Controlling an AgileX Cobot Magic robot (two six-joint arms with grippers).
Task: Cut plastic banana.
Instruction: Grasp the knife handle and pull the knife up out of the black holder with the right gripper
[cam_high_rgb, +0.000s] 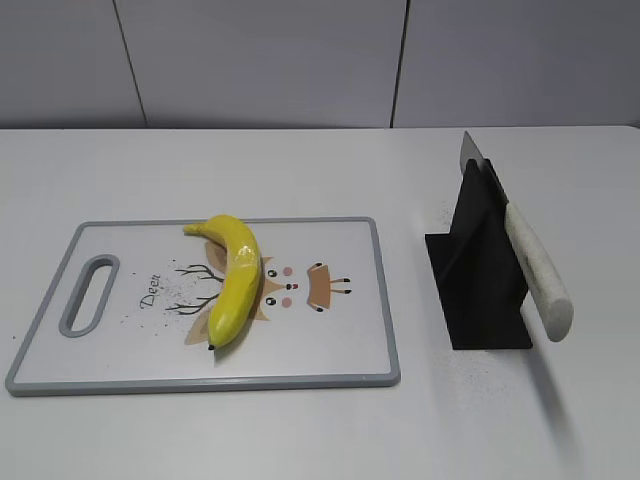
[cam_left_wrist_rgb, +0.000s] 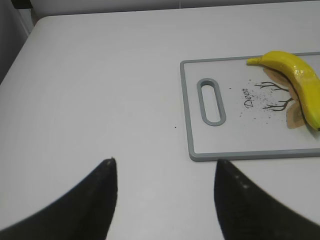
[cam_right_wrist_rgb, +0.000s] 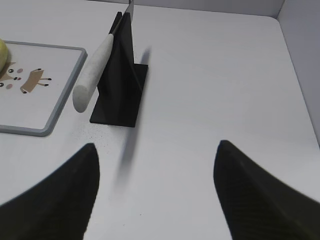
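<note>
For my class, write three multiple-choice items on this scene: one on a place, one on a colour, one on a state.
1. Where does the glossy yellow plastic banana lie?
A. on the white grey-rimmed cutting board
B. on the bare table
C. against the black knife stand

2. What colour is the knife's handle?
A. red
B. black
C. speckled white

3. How do the left gripper and right gripper stand?
A. both open and empty
B. left shut on the banana
C. right shut on the knife

Answers: 1 A, it rests on the board's deer print; 2 C, pale against the black stand; 3 A, bare table shows between their fingers.
</note>
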